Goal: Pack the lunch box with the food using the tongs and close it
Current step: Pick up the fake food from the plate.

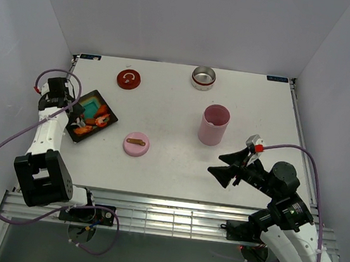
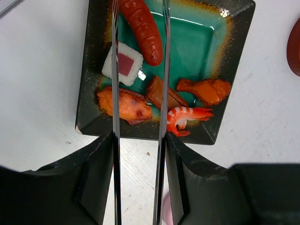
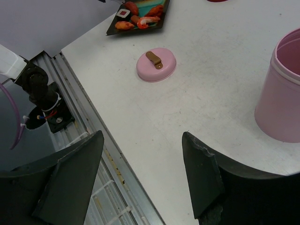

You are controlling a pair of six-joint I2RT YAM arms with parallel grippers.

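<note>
- Tongs [image 2: 115,93] are clasped in the left gripper [image 2: 139,140] over the tray [image 2: 89,93]; right gripper [image 3: 143,154] is spread, empty.
- Shrimp [image 2: 185,117] could be flicked out if pinched off-centre.

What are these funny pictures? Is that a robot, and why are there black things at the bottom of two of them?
Yes, it is a robot with two arms on a white table. One picture looks down from above. The other two come from little cameras on the wrists, so the black things are the robot's own fingers. The left gripper holds shiny tongs over a black tray with a toy sausage, a shrimp and more. The right gripper is open and holds nothing. Also on the table: a pink pot, a pink lid, a red lid and a metal tin.
</note>
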